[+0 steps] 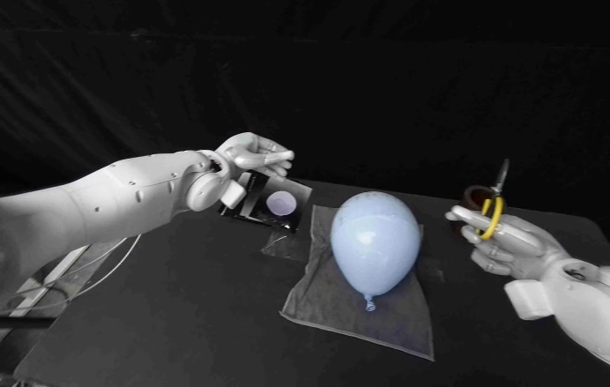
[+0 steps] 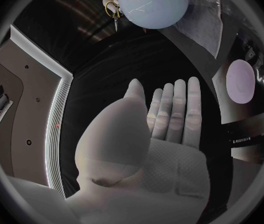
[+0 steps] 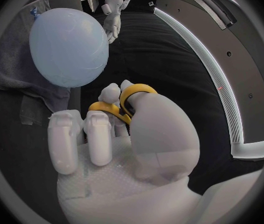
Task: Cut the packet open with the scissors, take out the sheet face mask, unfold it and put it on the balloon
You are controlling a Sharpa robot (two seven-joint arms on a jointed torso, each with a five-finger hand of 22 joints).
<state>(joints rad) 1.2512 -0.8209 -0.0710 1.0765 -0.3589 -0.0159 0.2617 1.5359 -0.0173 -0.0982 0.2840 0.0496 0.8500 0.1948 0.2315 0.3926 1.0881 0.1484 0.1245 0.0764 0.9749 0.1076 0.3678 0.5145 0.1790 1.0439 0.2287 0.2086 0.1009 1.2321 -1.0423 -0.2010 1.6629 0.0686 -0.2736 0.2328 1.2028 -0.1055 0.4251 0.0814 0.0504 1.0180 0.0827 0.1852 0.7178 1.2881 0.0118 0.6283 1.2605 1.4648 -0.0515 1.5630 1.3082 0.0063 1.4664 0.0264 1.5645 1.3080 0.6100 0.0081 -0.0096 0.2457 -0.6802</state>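
A pale blue balloon [image 1: 375, 241] lies on a grey cloth [image 1: 368, 316] mid-table. Behind it to the left is the black packet [image 1: 278, 202] with a pale round mark. My left hand [image 1: 255, 156] hovers just above and behind the packet, fingers straight and together, holding nothing; in the left wrist view the packet [image 2: 240, 84] lies beside the fingers [image 2: 175, 114], apart from them. My right hand [image 1: 509, 244] is right of the balloon and grips the yellow-handled scissors [image 1: 494, 204], blades pointing up. The right wrist view shows the yellow handles [image 3: 129, 102] between thumb and fingers, with the balloon [image 3: 69, 47] beyond.
A clear plastic piece [image 1: 286, 248] lies at the cloth's left edge, in front of the packet. Cables [image 1: 77, 268] hang off the table's left side. The black tabletop [image 1: 166, 316] stretches bare in front of my left arm.
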